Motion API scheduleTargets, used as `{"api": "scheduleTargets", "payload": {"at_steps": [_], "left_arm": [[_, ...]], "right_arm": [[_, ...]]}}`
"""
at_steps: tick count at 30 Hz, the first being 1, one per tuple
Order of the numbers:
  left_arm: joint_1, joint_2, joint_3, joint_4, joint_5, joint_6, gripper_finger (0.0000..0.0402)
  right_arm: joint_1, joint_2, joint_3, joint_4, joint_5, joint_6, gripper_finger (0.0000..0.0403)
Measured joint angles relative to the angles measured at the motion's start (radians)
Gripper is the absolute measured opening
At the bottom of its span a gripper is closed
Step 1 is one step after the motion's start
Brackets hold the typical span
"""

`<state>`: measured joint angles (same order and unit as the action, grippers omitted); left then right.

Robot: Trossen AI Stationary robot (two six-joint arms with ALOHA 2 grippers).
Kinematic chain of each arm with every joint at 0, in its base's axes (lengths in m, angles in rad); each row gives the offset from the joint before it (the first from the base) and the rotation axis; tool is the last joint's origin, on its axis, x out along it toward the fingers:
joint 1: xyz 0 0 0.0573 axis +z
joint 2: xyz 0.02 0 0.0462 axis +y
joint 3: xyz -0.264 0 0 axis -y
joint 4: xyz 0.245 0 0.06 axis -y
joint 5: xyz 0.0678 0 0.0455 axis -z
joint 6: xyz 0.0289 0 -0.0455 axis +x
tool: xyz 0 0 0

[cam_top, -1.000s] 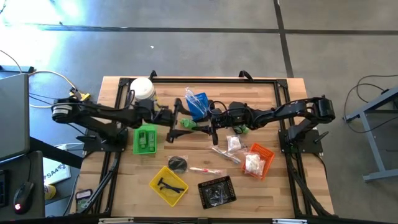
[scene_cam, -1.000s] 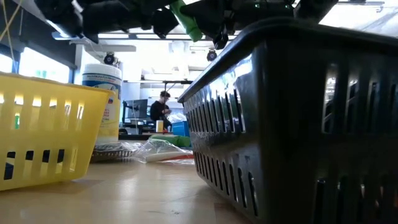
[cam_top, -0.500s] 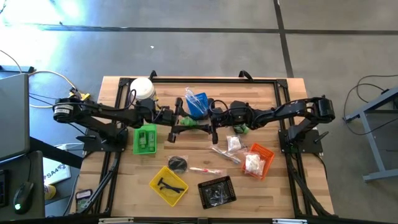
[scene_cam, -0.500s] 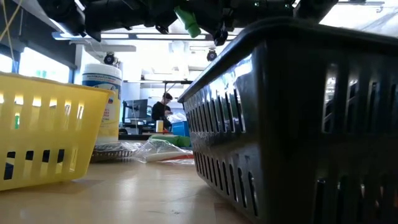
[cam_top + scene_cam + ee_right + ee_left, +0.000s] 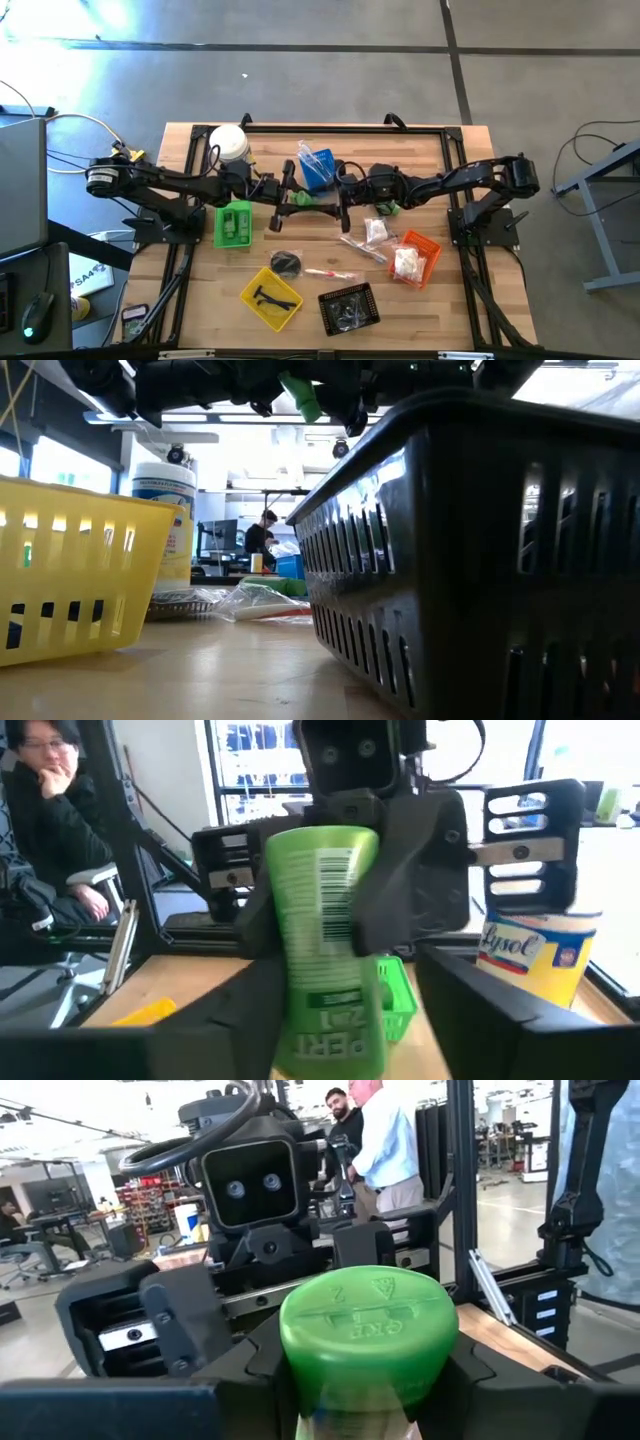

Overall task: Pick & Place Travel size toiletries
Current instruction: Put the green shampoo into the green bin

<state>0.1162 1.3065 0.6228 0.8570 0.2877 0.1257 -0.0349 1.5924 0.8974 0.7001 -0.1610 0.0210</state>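
Your two arms meet above the middle of the desk (image 5: 450, 300), and the small green bottle (image 5: 303, 199) hangs in the air between them. Your left gripper (image 5: 292, 199) has its fingers closed around the bottle at its base end. Your right gripper (image 5: 343, 198) faces it with fingers spread either side of the bottle's body, not clamping

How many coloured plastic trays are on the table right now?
5. Green plastic tray under the left arm; blue tray at the back centre; orange tray on the right; yellow tray and black tray at the front. The arms may hide more.
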Motion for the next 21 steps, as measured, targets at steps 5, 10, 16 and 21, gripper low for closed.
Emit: {"api": "scheduleTargets", "payload": {"at_steps": [5,10,16,21], "left_arm": [[0.0,0.002,0.0,-0.009,-0.004,-0.002,0.0126],[0.004,-0.009,0.0,-0.003,0.013,-0.004,0.0122],[0.003,-0.053,0.0,-0.046,0.016,0.01,0.0122],[0.003,-0.135,0.0,-0.179,0.012,0.024,0.0121]], "right_arm": [[0.001,-0.024,0.002,-0.074,0.057,0.004,0.0285],[0.019,-0.101,0.0,-0.212,0.036,0.0,0.0317],[0.043,-0.231,0.0,-0.388,0.061,0.003,0.032],[0.079,-0.306,0.0,-0.576,0.14,0.01,0.0314]]}}
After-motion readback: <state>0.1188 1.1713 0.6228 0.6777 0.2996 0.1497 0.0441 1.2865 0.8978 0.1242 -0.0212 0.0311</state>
